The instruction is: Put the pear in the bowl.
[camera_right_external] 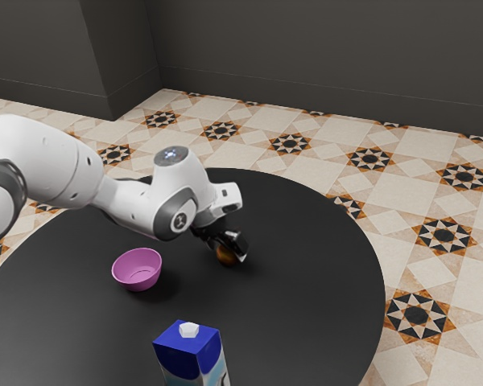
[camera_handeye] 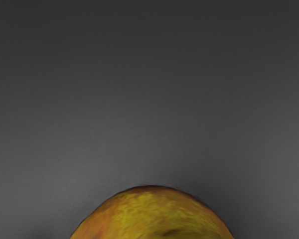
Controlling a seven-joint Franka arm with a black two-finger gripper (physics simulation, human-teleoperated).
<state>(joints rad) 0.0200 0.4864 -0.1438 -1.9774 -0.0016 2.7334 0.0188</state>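
Dark grey walls (camera_right_external: pixel 322 56) stand behind a pale tiled floor (camera_right_external: pixel 322 165) patterned with black and orange stars, and on that floor is a round black table (camera_right_external: pixel 306 314). On the table the pink bowl (camera_right_external: pixel 137 271) sits upright, its mouth facing up, and serves as the landmark for the rest. Toward the exterior view's right of the bowl, well apart from it and slightly farther from the camera, is the pear (camera_right_external: pixel 226 256), outside the bowl and partly hidden by the black gripper (camera_right_external: pixel 230 248). Whether the pear touches the tabletop or is just off it, I cannot tell. The gripper is tilted and right at the pear, also on the exterior view's right side of the bowl; how far open it is, and whether it has hold of the pear, I cannot tell. The white arm (camera_right_external: pixel 56 167) comes in from the exterior view's left, passing beyond the bowl. Nearer the camera than the bowl, and a little to its right in the exterior view, stands a blue-topped carton (camera_right_external: pixel 187 351) with a white cap (camera_right_external: pixel 189 330). In the wrist view the pear's rounded surface is mottled yellow and orange.
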